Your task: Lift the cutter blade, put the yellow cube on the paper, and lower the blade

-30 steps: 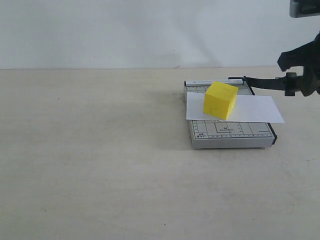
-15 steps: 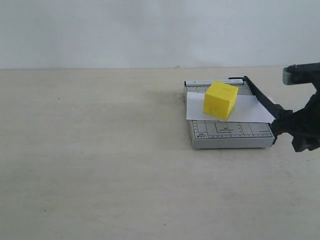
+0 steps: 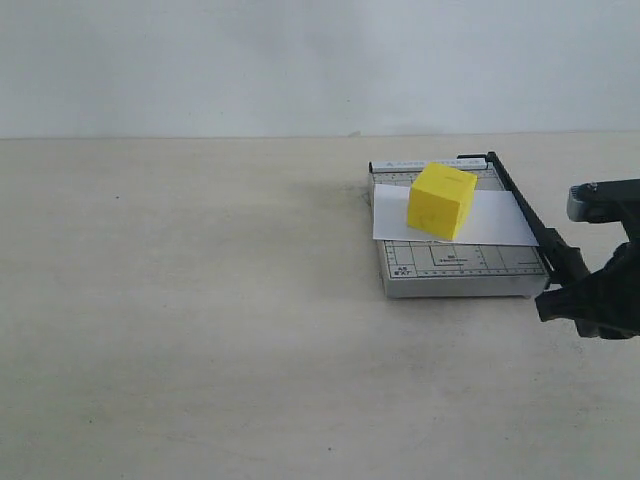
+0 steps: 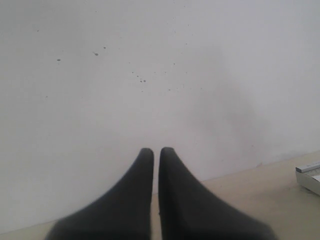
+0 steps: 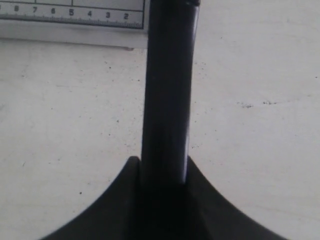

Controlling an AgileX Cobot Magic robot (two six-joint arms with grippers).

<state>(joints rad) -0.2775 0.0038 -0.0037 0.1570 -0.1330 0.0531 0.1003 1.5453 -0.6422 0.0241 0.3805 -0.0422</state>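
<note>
The yellow cube (image 3: 441,200) rests on the white paper (image 3: 480,222), which lies across the grey gridded trimmer base (image 3: 460,270). The black cutter blade (image 3: 520,205) lies down along the base's right edge, trimming the paper flush there. My right gripper (image 3: 572,290) is shut on the blade's thick black handle (image 5: 167,100) just past the base's front right corner. In the right wrist view the handle runs straight between the two fingers of the right gripper (image 5: 163,167). My left gripper (image 4: 156,152) is shut on nothing, facing a white wall, out of the exterior view.
The beige table (image 3: 200,300) spreads wide to the left of the trimmer. A corner of the trimmer base (image 4: 311,175) shows in the left wrist view. The ruler scale of the base (image 5: 75,15) shows in the right wrist view.
My right gripper has swung the blade from raised, level above the base's back, down to lie flat along the right edge. The paper's overhang past that edge no longer shows. The cube has not moved.
</note>
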